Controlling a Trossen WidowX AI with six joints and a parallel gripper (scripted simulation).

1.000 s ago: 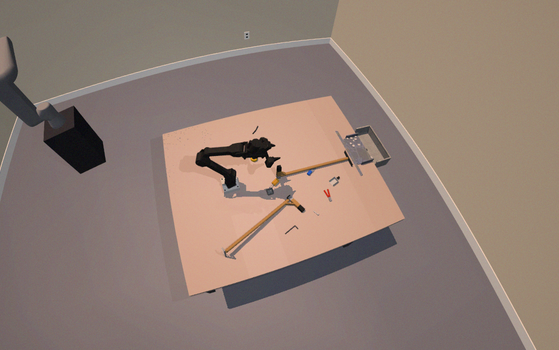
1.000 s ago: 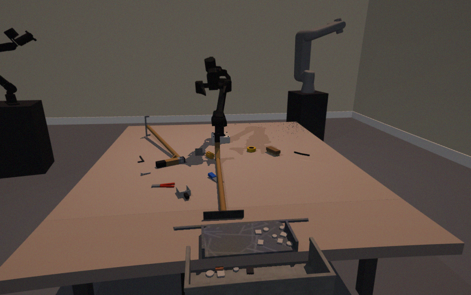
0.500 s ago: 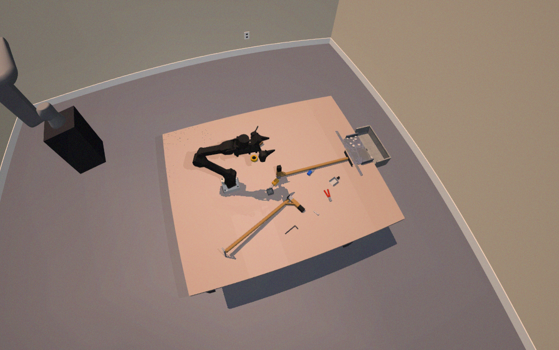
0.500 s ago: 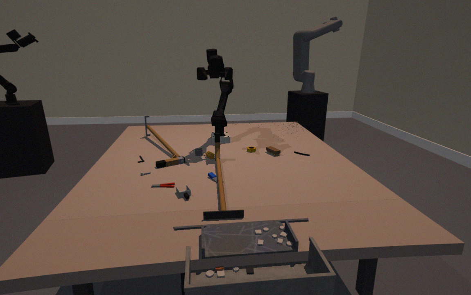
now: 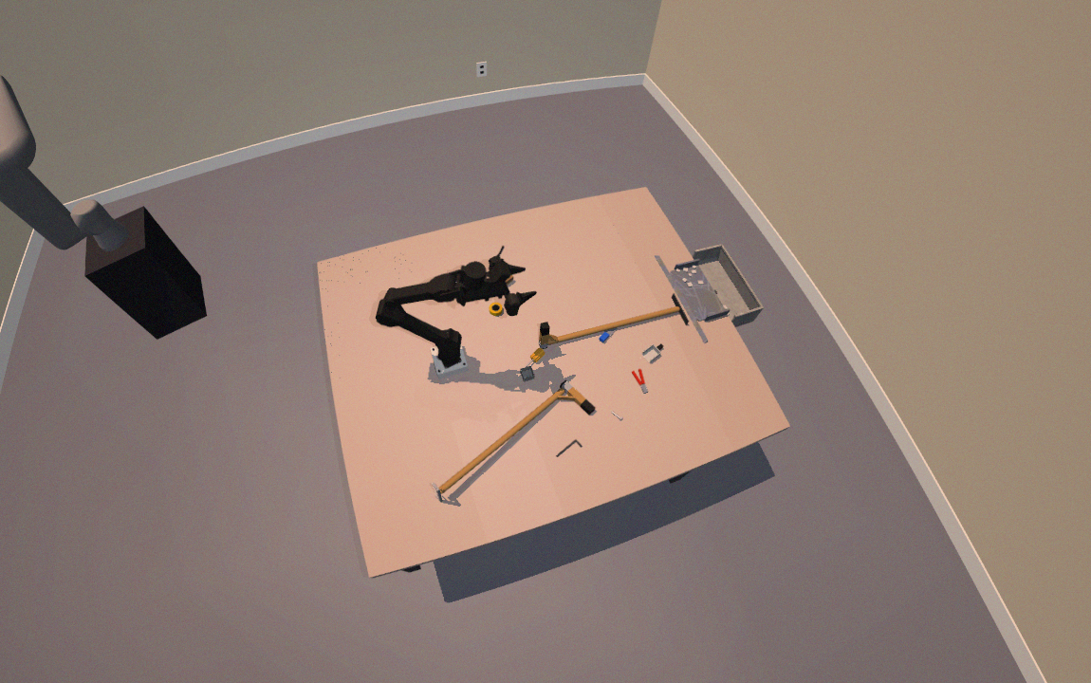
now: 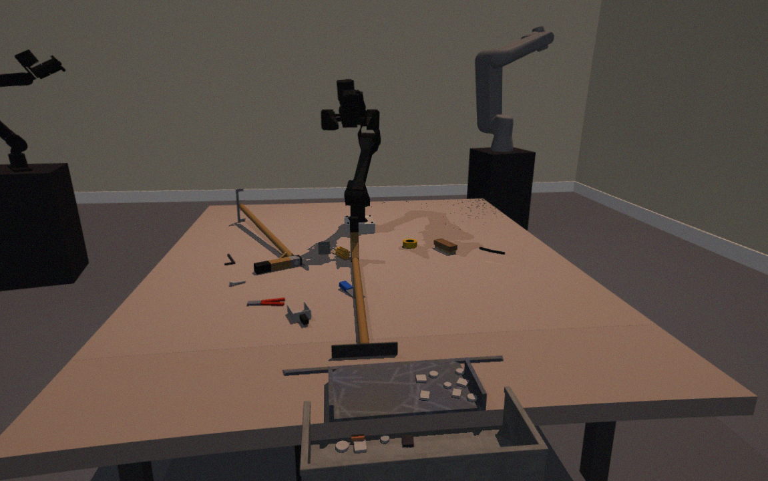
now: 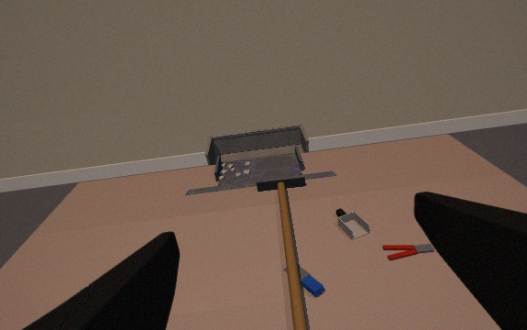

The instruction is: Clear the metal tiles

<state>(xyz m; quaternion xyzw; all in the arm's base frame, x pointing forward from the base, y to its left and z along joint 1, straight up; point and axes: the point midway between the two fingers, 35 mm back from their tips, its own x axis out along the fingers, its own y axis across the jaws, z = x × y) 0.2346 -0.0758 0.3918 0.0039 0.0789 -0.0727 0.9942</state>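
Observation:
The long scraper (image 5: 618, 324) (image 6: 358, 286) (image 7: 289, 238) lies on the table, its black blade (image 6: 364, 350) (image 7: 281, 184) just short of the steel plate (image 6: 374, 395) (image 7: 272, 176). Several pale tiles (image 6: 424, 395) (image 7: 247, 171) lie on one side of the plate, on the right in the exterior view. The catch box (image 5: 748, 292) (image 6: 423, 466) (image 7: 258, 135) is at the plate's far end. Two pale pieces (image 6: 360, 446) (image 6: 342, 446), among others, lie inside it. My gripper (image 5: 529, 282) (image 6: 350, 119) (image 7: 296, 223) is open and empty, raised above the table behind the scraper's upright black grip (image 5: 545, 329).
A second wooden-handled tool (image 5: 498, 441) (image 6: 264, 230) lies to one side. A blue-handled tool (image 6: 346, 286) (image 7: 312, 285) lies against the scraper's handle. Red pliers (image 6: 267, 302) (image 7: 400, 249) and a small pan (image 5: 652, 353) (image 7: 354, 225) lie nearby. Yellow tape (image 6: 409, 243) and a brown block (image 6: 445, 245) lie opposite.

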